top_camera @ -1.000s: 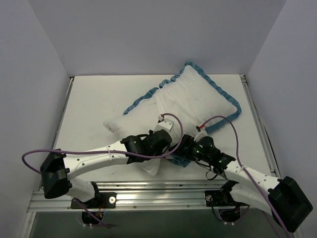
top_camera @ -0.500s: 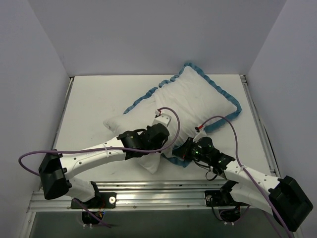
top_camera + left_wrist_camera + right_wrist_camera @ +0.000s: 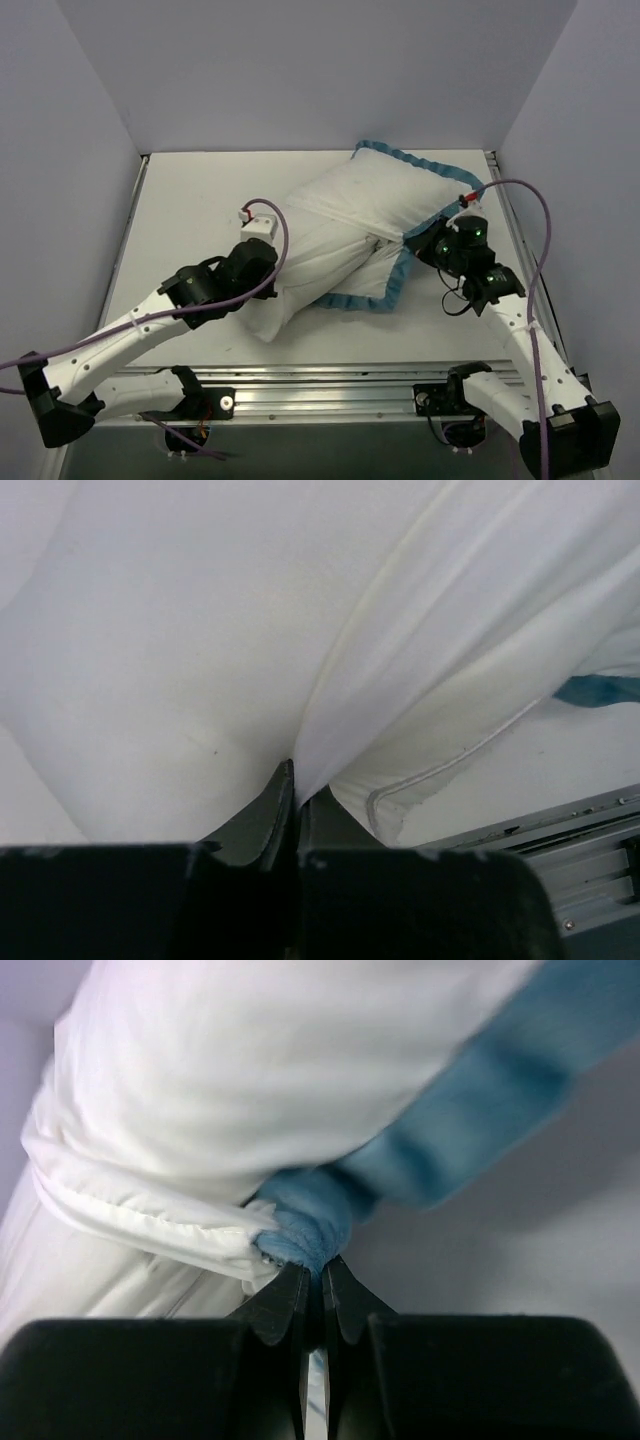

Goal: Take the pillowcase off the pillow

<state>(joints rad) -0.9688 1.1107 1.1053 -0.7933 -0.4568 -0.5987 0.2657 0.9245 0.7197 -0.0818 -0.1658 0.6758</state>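
Observation:
The pillowcase point(image 3: 385, 190) shows its white inside and blue ruffled trim point(image 3: 392, 280). It wraps the far right part of the white pillow point(image 3: 300, 275), whose near left end sticks out bare. My left gripper point(image 3: 270, 268) is shut on a fold of the pillow's white fabric point(image 3: 330, 710) beside a piped corner seam point(image 3: 400, 800). My right gripper point(image 3: 418, 245) is at the pillowcase's right side, shut on a bunched bit of the blue trim point(image 3: 305, 1225). The pillowcase's printed side is hidden.
The white table point(image 3: 190, 210) is boxed in by pale walls at the left, back and right. An aluminium rail point(image 3: 330, 385) runs along the near edge. Purple cables point(image 3: 535, 215) loop off both arms.
The right gripper has shut on the blue trim and pulled it right and back. The left gripper has dragged the pillow's end to the left. More bare pillow shows.

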